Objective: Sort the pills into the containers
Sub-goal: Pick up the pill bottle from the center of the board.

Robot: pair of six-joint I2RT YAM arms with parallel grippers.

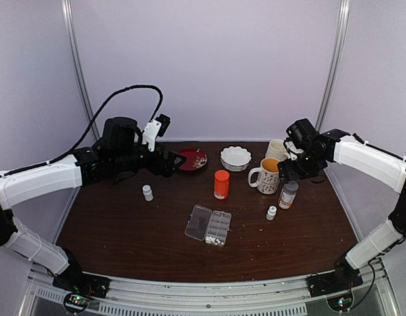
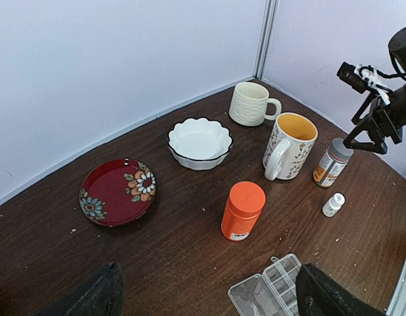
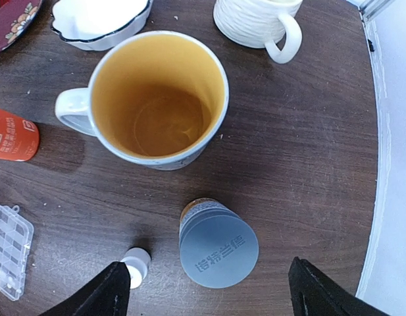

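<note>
1. The right gripper (image 3: 209,263) hangs directly above the amber bottle with the flat grey cap (image 3: 219,249). Its fingers are spread wide to either side and touch nothing.
2. Over on the far left, the left gripper (image 2: 209,276) is just as wide open and empty, hovering high near the red flowered plate (image 2: 117,191).
3. The tiny white pills (image 1: 214,241) bunch at the near end of the flat clear plastic organiser (image 1: 219,224). It lies mid-table with its lid thrown open, well apart from both grippers. I cannot tell whether every tablet sits inside a cell.
4. My read: the grey-capped bottle is the business in hand.
5. To take it cleanly, drop straight down, centred, and close on the body below the cap.
6. Stay clear of the yellow-lined mug (image 3: 160,99) just beyond and the small white bottle (image 3: 135,260) beside it.
7. Squeeze gently so it stays upright.
</note>
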